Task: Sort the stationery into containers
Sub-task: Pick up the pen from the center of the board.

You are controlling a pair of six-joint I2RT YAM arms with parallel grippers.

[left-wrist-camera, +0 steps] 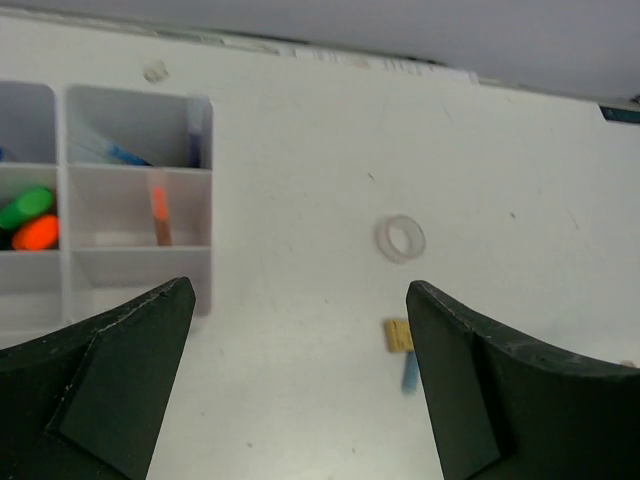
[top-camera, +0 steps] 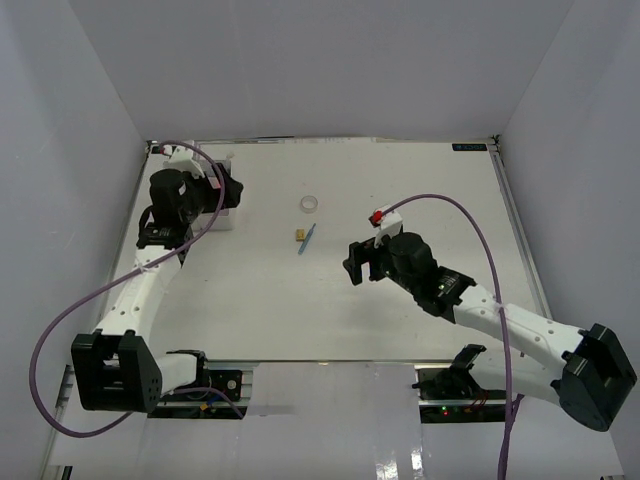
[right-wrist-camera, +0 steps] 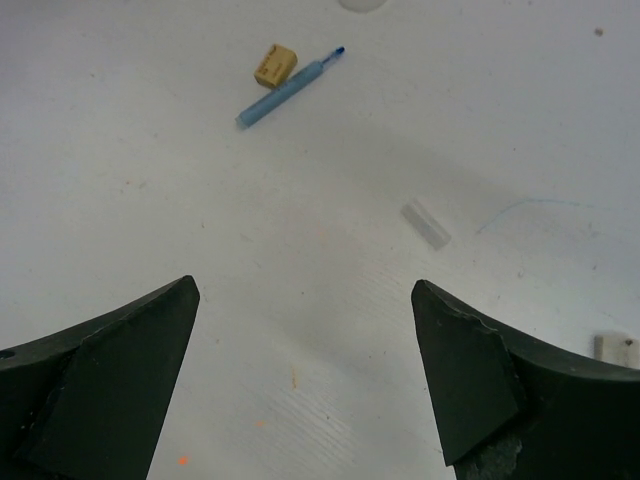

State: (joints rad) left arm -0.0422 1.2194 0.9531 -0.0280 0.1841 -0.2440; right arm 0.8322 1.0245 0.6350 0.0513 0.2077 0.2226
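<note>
The containers are a translucent white tray (left-wrist-camera: 211, 230) at the table's far left, mostly under my left arm in the top view (top-camera: 226, 222). Its compartments hold a green highlighter (left-wrist-camera: 25, 207), an orange highlighter (left-wrist-camera: 36, 233), a blue pen (left-wrist-camera: 126, 155) and an orange-tipped stick (left-wrist-camera: 158, 207). Out on the table lie a tape ring (top-camera: 310, 204), a brass clip (top-camera: 298, 233) and a blue pen (top-camera: 307, 240), the pen touching the clip (right-wrist-camera: 274, 64). My left gripper (left-wrist-camera: 300, 290) hovers open and empty beside the tray. My right gripper (right-wrist-camera: 305, 287) is open and empty, short of the pen (right-wrist-camera: 290, 88).
A small clear cap (right-wrist-camera: 425, 223) lies on the table ahead of the right gripper, with a blue ink streak beside it. A small white piece (right-wrist-camera: 615, 347) shows at that view's right edge. White walls enclose the table on three sides.
</note>
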